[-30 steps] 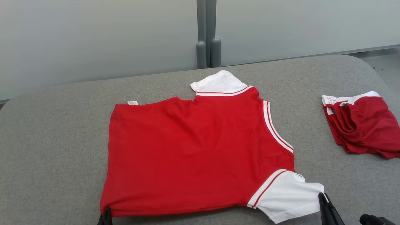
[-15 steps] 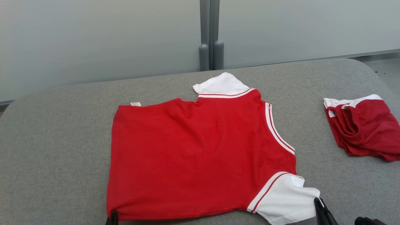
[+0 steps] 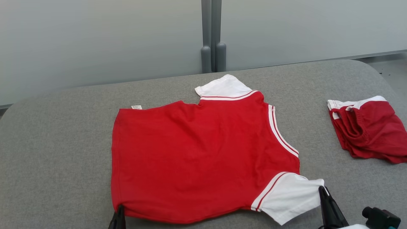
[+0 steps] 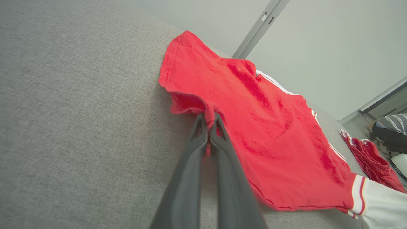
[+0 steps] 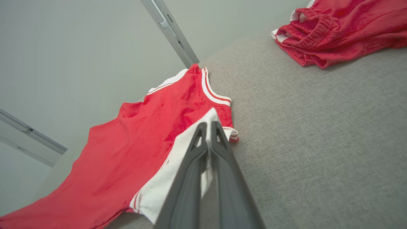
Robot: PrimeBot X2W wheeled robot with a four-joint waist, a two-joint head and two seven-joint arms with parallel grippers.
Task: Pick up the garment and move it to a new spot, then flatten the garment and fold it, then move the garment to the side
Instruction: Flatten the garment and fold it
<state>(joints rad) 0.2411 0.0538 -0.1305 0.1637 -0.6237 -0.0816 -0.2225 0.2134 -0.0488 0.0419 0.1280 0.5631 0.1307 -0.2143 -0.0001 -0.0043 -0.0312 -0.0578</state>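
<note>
My left pincer [image 4: 208, 123] is pinched tight on the near hem corner of the red jersey-knit shirt with white, red-striped sleeves [image 3: 197, 152]. My right pincer [image 5: 208, 127] is clamped on the edge of the near white sleeve [image 3: 292, 197]. Two grips along the near edge should, I judge, let me draw the cloth taut and flatten it. The shirt lies spread mid-way on the grey felt-like surface [image 3: 57, 152], thin, soft and faintly rippled. Bunched red shorts with white trim [image 3: 369, 130] sit well apart to my right.
</note>
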